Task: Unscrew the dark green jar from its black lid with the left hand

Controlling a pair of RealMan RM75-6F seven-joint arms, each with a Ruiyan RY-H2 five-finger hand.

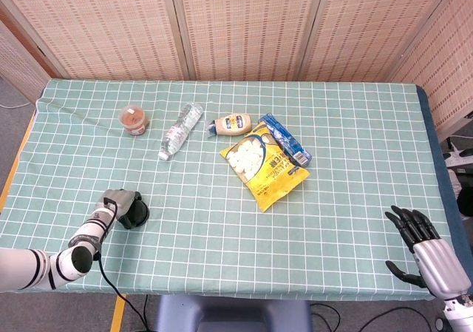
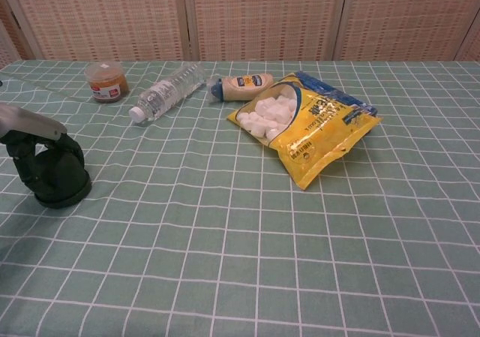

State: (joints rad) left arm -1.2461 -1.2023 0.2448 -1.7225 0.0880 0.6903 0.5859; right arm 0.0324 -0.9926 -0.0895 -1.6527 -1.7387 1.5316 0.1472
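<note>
1. Nearest the robot, at the near right corner of the tabletop (image 1: 355,221): right hand (image 1: 420,242), fingers spread, palm empty, well apart from every object; seen in the head view only.
2. Near left edge: left hand (image 1: 116,203) wrapped around the dark green jar (image 2: 57,168), gripping it from the robot's side; jar sitting upside down with its black lid (image 2: 63,196) flat against the green checked cloth.
3. In the chest view, back and curled fingers of the left hand visible at the frame's left border, pressed against the jar's upper part; exact lie of the fingers on the far side impossible to tell.
4. Farther out and to the right of the left hand, mid-table: yellow snack bag (image 1: 267,163) lying flat, white pieces showing through its clear window, separate blue package lying against its far side.
5. Just beyond the bag's upper left corner: squeeze bottle (image 1: 231,124) lying on its side, dark cap toward the left.
6. Left of the squeeze bottle, nearly straight out from the left hand: clear water bottle (image 1: 179,130) lying on its side, white cap pointing back toward the robot.
7. Farthest left of the back row: small tub (image 1: 134,120) with brown contents, standing upright, well apart from the jar.
</note>
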